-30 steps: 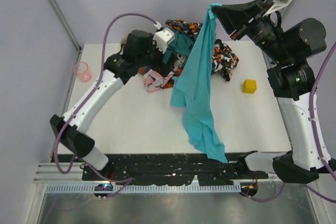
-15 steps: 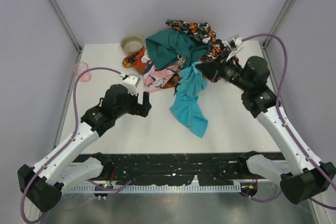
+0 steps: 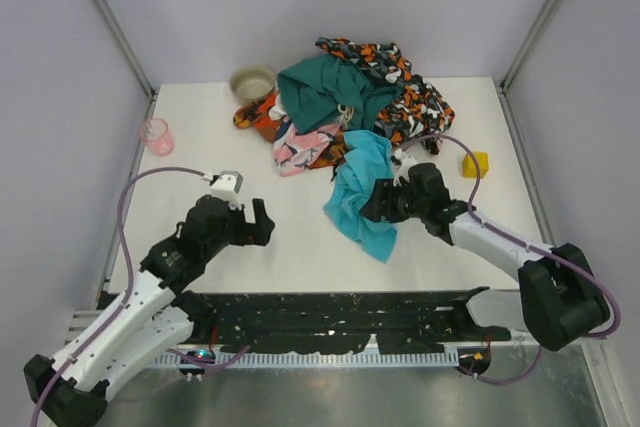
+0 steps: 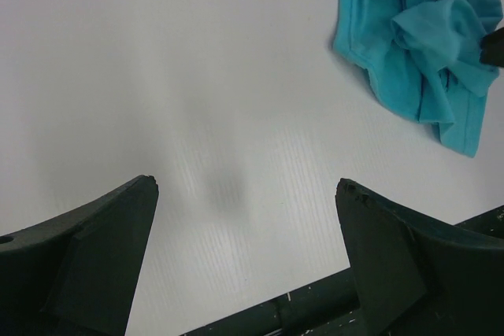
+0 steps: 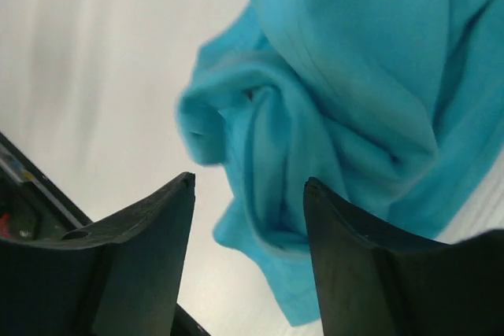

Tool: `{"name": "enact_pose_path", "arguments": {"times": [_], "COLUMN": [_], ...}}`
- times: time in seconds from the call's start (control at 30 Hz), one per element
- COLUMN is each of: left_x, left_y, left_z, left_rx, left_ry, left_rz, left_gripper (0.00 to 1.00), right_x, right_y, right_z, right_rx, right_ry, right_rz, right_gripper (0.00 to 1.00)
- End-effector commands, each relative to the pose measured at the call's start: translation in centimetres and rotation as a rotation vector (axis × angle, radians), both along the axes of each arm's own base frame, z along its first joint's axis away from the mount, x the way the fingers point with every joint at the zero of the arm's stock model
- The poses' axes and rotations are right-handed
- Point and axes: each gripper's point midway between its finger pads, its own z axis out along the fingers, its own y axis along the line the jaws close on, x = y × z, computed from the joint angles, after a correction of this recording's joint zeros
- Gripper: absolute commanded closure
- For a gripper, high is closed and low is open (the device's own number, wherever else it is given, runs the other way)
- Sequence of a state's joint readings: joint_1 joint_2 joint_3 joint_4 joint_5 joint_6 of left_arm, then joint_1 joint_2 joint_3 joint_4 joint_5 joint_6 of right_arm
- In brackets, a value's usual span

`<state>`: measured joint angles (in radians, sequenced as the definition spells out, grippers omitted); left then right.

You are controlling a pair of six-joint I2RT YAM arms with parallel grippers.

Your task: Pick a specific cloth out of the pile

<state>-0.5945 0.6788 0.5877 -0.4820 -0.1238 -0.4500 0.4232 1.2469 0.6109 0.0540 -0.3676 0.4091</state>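
Note:
The bright turquoise cloth (image 3: 357,190) lies crumpled on the white table just in front of the pile (image 3: 330,97), a heap of dark teal, orange-black patterned and pink patterned fabric. My right gripper (image 3: 369,205) is low over the cloth's right side. In the right wrist view its jaws (image 5: 249,181) stand open, with folds of the cloth (image 5: 354,76) beneath and between them, not pinched. My left gripper (image 3: 262,227) hovers open over bare table at the near left. The left wrist view shows nothing between its fingers (image 4: 246,185), and the cloth (image 4: 417,37) is at the upper right.
A beige bowl (image 3: 252,81) sits at the back, left of the pile. A pink cup (image 3: 155,134) stands near the left edge and a yellow block (image 3: 476,163) at the right. The black front rail (image 3: 330,312) runs along the near table edge.
My right arm came down from high up, bringing the hanging cloth onto the table, and its jaws opened. My left arm drew back from the pile toward the near left.

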Motion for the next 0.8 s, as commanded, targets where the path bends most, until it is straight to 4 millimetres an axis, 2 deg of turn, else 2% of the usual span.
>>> {"name": "enact_pose_path", "arguments": {"times": [0.0,0.03,0.07,0.1,0.13,0.17,0.2,0.23,0.27,0.3,0.4,0.5,0.77], "left_x": [-0.3,-0.5,-0.7,-1.0,-1.1,-1.2,-1.4,-1.5,-1.7,-1.8,-2.1,-2.5,-3.3], "left_y": [1.6,2.1,2.5,2.9,3.2,3.6,3.9,4.4,4.8,5.3,5.7,5.3,5.3], "left_z": [1.2,1.3,1.3,1.3,1.5,1.8,2.0,2.0,2.1,2.3,2.9,3.0,1.7], "left_rx": [-0.021,-0.02,-0.021,-0.028,-0.039,-0.051,-0.06,-0.058,-0.066,-0.074,-0.117,-0.156,-0.191], "left_ry": [-0.028,-0.026,-0.024,-0.021,-0.028,-0.033,-0.04,-0.043,-0.045,-0.055,-0.089,-0.096,-0.07], "left_rz": [0.095,0.119,0.137,0.158,0.175,0.199,0.215,0.24,0.265,0.286,0.311,0.292,0.291], "left_gripper": [0.0,0.0,0.0,0.0,0.0,0.0,0.0,0.0,0.0,0.0,0.0,0.01,0.0], "right_x": [1.1,1.4,0.8,1.2,0.4,0.6,-0.4,-0.8,-1.5,-2.1,-4.0,-5.0,-5.3], "right_y": [-1.3,-2.1,-3.0,-4.3,-5.6,-7.7,-9.0,-11.1,-12.4,-14.4,-17.6,-18.6,-18.7], "right_z": [2.8,3.8,5.2,6.8,8.1,8.6,9.8,9.3,10.6,10.0,11.0,11.7,12.7], "right_rx": [-0.03,-0.048,-0.061,-0.084,-0.097,-0.149,-0.152,-0.212,-0.198,-0.248,-0.266,-0.251,-0.242], "right_ry": [-0.094,-0.113,-0.131,-0.168,-0.198,-0.228,-0.257,-0.256,-0.295,-0.286,-0.336,-0.385,-0.43], "right_rz": [-0.109,-0.151,-0.181,-0.246,-0.285,-0.378,-0.42,-0.507,-0.558,-0.642,-0.769,-0.796,-0.777], "right_gripper": [0.19,0.05,0.05,0.05,0.05,0.05,0.05,0.05,0.05,0.05,0.05,0.05,0.05]}}
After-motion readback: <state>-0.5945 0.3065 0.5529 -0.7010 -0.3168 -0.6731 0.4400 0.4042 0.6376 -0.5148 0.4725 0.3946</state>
